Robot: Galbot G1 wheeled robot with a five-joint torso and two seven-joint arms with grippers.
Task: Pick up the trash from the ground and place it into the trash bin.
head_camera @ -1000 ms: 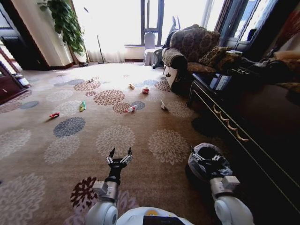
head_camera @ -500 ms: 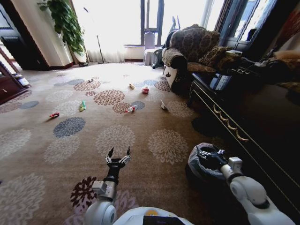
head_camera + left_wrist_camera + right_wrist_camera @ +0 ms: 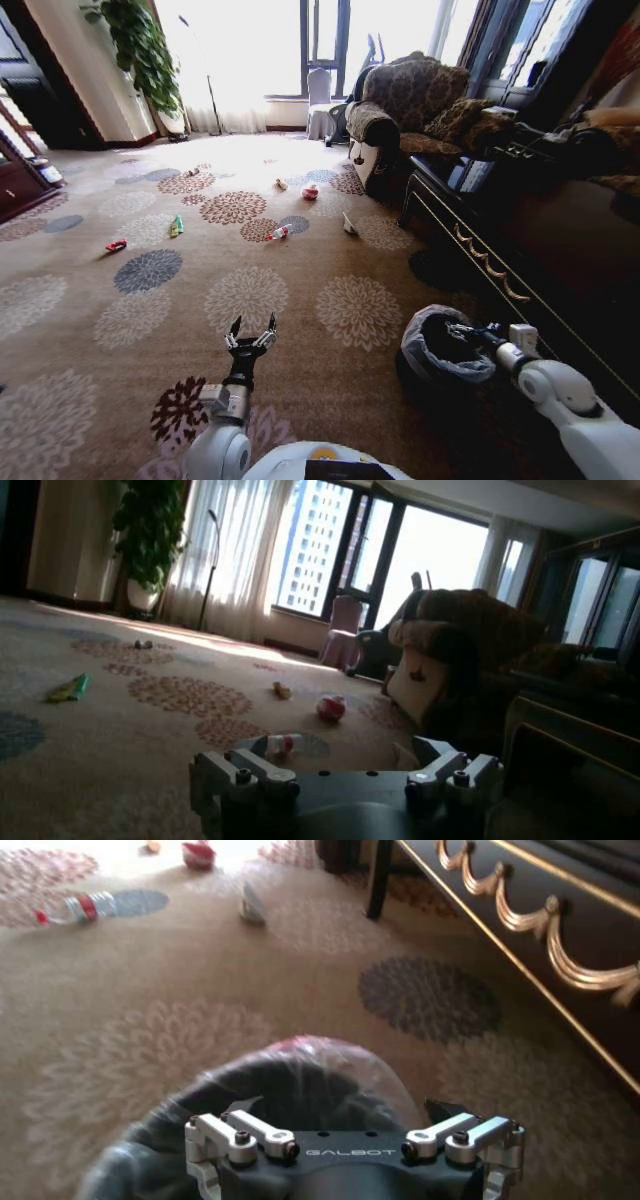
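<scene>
The trash bin [image 3: 436, 352], black with a pale crinkled bag over its rim, stands on the carpet at the lower right. My right gripper [image 3: 463, 330] hovers open over its right side, and in the right wrist view the bin [image 3: 300, 1084] lies just below that gripper [image 3: 350, 1129], which holds nothing. My left gripper [image 3: 251, 333] points forward low over the carpet, open and empty. Far ahead lies the trash: a clear bottle [image 3: 281, 232], a green wrapper [image 3: 176, 226], a red wrapper [image 3: 116, 245], a white-red wad [image 3: 310, 191], a yellowish scrap [image 3: 282, 184] and white paper [image 3: 349, 225].
A long dark cabinet [image 3: 520, 250] with gold handles runs along the right, close beside the bin. An armchair [image 3: 400, 110] stands at the back right, a potted plant [image 3: 140, 50] at the back left. Open patterned carpet stretches between me and the litter.
My right arm has swung outward to the right, and its gripper has shifted from the bin's middle to its right side. The left gripper has barely moved.
</scene>
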